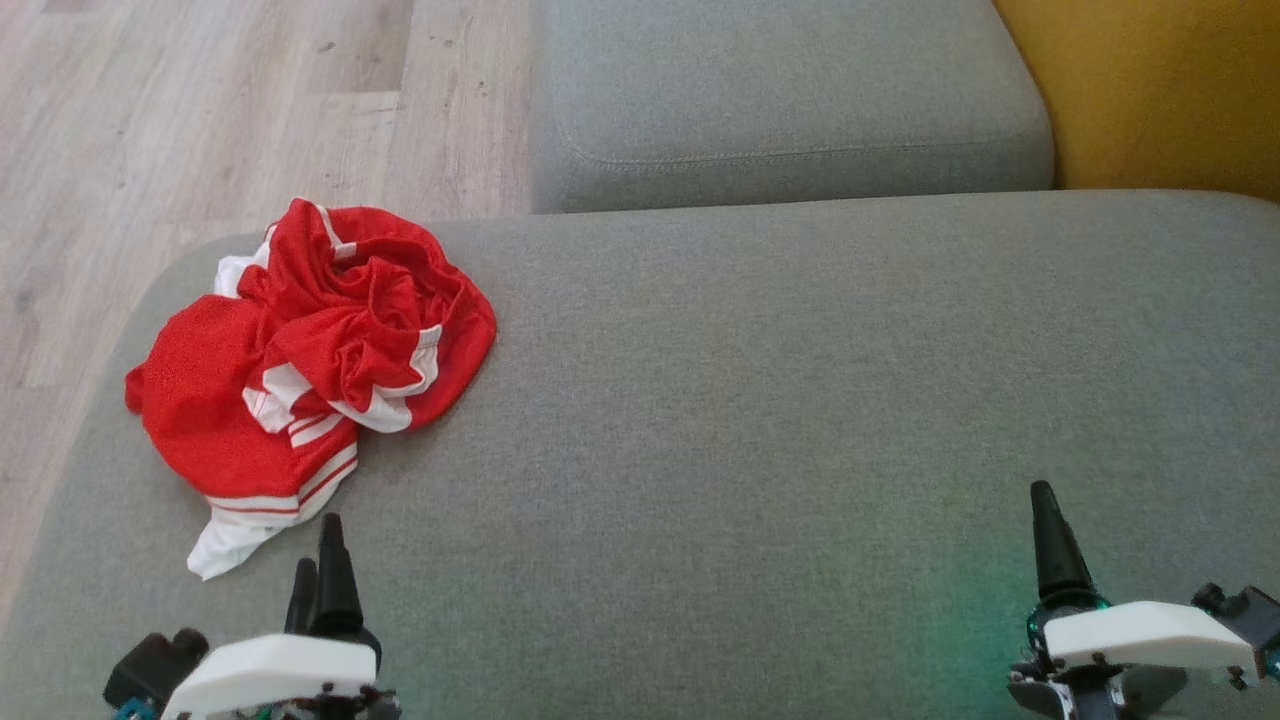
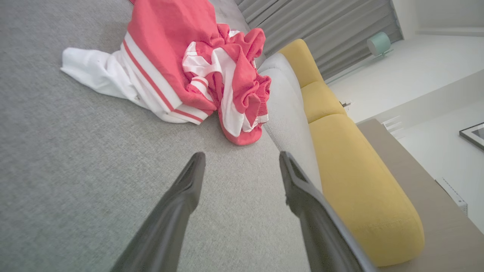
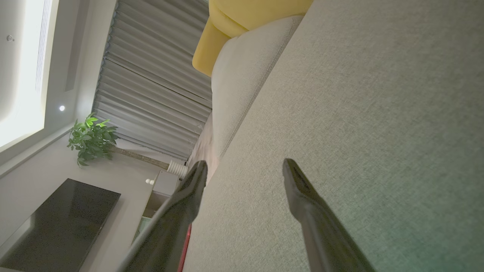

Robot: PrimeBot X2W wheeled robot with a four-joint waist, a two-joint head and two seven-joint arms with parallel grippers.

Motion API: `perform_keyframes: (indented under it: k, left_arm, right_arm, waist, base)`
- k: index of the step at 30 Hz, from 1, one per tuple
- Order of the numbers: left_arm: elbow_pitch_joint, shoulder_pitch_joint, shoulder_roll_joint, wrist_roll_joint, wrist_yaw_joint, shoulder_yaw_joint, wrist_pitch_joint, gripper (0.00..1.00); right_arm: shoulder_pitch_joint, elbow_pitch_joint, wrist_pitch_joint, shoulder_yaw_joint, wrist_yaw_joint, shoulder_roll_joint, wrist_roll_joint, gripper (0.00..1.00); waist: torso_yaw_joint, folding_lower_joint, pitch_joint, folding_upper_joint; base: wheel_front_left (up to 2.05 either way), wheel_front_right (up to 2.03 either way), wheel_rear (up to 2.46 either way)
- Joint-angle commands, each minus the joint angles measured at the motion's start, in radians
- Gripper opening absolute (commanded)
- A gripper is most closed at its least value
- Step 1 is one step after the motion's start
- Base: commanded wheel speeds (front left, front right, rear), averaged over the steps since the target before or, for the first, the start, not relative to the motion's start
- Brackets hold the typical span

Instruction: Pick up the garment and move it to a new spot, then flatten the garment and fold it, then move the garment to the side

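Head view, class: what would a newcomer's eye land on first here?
The crumpled red-and-white garment, lying at the left end of the grey seat cushion. Next, the yellow cushion beyond it at the upper right, and the open left tool just short of the garment.

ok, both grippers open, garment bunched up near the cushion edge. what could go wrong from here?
1. The red and white garment is a crumpled heap; the left gripper may pinch several layers and lift a clump.
2. It lies near the grey seat cushion's left edge, by the wood floor; a drag that way could drop it.
3. The right gripper is far across the cushion, so spreading with both likely needs a long reach.
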Motion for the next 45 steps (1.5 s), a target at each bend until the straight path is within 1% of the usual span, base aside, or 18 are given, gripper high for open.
perform_keyframes:
  k: [1,23,31,45]
  left_arm:
    - [-0.04,-0.024,0.005,0.03,0.004,-0.003,-0.01,1.0]
    - [-0.079,-0.009,0.006,0.301,0.058,-0.073,-0.076,1.0]
    - [-0.099,-0.003,0.006,0.387,0.049,-0.099,-0.099,1.0]
    - [-0.106,0.003,0.007,0.557,0.077,-0.136,-0.138,1.0]
  right_arm:
    - [-0.024,-0.041,-0.013,0.015,0.003,-0.005,-0.03,1.0]
    - [-0.006,-0.068,-0.078,0.092,0.004,-0.006,-0.309,1.0]
    - [0.0,-0.086,-0.102,0.091,0.005,-0.007,-0.435,1.0]
    - [0.022,-0.1,-0.14,0.105,0.006,-0.008,-0.603,1.0]
  waist:
    - [0.001,0.0,-0.002,0.0]
    - [0.01,0.0,-0.028,0.0]
    - [0.012,0.0,-0.036,0.0]
    - [0.019,0.0,-0.054,0.0]
  base:
    - [0.0,0.0,0.0]
    - [0.0,0.0,0.0]
    - [0.0,0.0,0.0]
    - [0.0,0.0,0.0]
